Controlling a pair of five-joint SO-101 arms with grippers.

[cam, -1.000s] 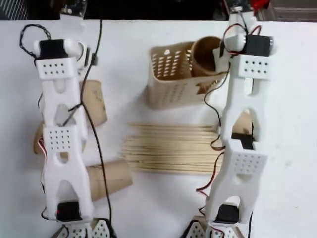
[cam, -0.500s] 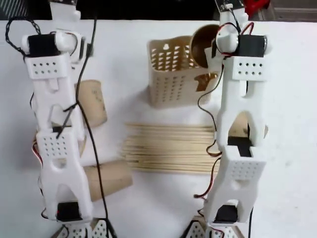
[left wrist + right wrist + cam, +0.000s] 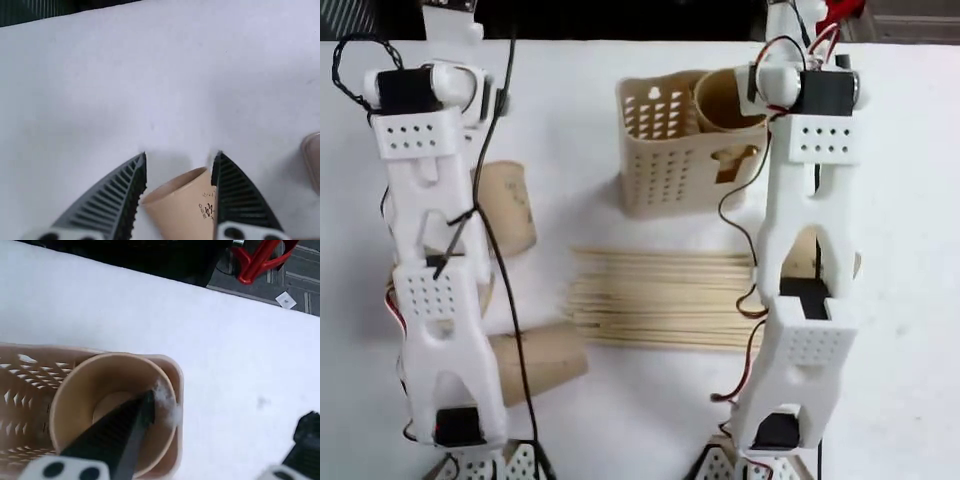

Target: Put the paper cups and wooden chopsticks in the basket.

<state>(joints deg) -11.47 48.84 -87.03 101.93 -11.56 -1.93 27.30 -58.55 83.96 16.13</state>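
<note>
The cream perforated basket point(image 3: 665, 165) stands at the far middle of the table. A brown paper cup point(image 3: 725, 100) sits upright in its right end. In the right wrist view, one finger point(image 3: 117, 437) of my open right gripper point(image 3: 227, 407) reaches inside that cup point(image 3: 75, 395), and the other is well outside the basket point(image 3: 20, 390). The wooden chopsticks point(image 3: 660, 298) lie in a flat bundle mid-table. My left gripper point(image 3: 181, 155) is open, with a cup point(image 3: 182, 207) lying on its side between its fingers.
More cups lie on their sides: one beside the left arm point(image 3: 510, 205), one near the front point(image 3: 542, 360), one partly hidden behind the right arm point(image 3: 810, 250). Cables hang along both arms. The table's far edge borders a dark floor.
The right arm swung the tilted cup over the basket's right end, and it now stands upright inside. The left arm shifted to the left, then held still.
</note>
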